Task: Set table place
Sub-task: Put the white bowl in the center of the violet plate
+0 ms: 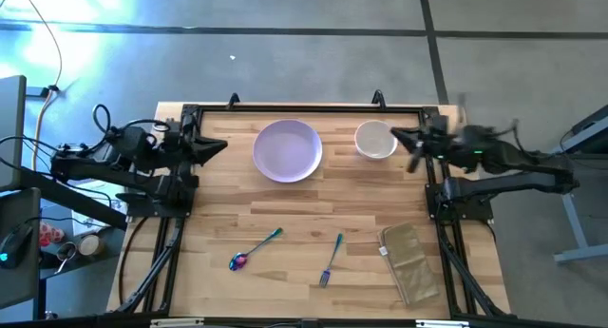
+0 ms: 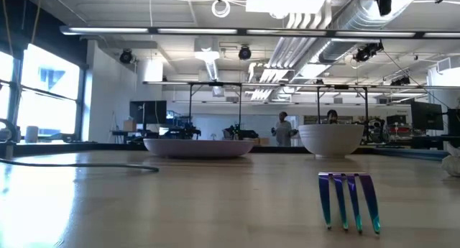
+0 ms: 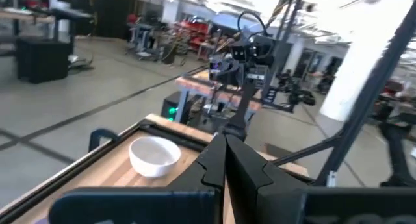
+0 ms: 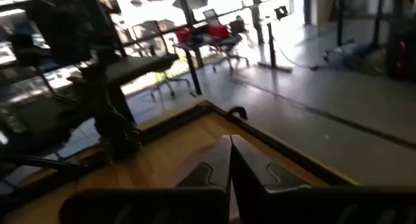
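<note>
So the plate (image 1: pixel 287 150) sits near the far edge of the table (image 1: pixel 285 219), with the bowl (image 1: pixel 376 140) just to its right. Spoon (image 1: pixel 254 249) and fork (image 1: pixel 332 259) lie well nearer than the plate, close to the front edge, and a folded cloth (image 1: pixel 409 261) is right of the fork. Left gripper (image 1: pixel 220 145) hangs left of the plate, pinched closed, holding nothing. Right gripper (image 1: pixel 399 135) is beside the bowl, also closed and empty.

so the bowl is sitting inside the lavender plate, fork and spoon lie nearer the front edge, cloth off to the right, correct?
Not quite: the cream bowl stands on the table beside the lavender plate, apart from it, as the high view shows. The fork, spoon and cloth are as you say.
</note>
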Motion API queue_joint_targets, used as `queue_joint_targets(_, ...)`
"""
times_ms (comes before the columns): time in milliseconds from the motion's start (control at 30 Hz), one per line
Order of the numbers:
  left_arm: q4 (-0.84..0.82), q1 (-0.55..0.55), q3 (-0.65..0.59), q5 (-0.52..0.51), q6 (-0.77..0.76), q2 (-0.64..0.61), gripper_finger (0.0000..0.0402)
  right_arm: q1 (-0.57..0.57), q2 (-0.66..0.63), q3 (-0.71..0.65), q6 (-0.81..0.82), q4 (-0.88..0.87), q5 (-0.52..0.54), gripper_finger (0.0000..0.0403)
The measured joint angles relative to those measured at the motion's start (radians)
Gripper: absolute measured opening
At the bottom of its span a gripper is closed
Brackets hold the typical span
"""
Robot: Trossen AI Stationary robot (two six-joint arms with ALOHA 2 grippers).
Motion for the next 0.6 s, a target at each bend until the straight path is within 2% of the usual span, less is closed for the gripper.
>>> queue_joint_targets(200,0.008,0.000,0.000,-0.012,-0.007,0.046,0.0001,-0.117,0.157,0.034,0.127,-0.123,0.005,0.0000)
queue_joint_targets(267,0.008,0.000,0.000,-0.012,-0.007,0.052,0.0001,-0.166,0.201,0.093,0.131,-0.216,-0.001,0.0000)
queue_joint_targets(400,0.008,0.000,0.000,-0.012,-0.007,0.055,0.0001,-0.266,0.306,0.254,0.095,-0.446,-0.077,0.0007)
queue_joint_targets(600,0.008,0.000,0.000,-0.011,-0.006,0.055,0.0001,-0.401,0.484,0.464,0.052,-0.701,-0.124,0.0057)
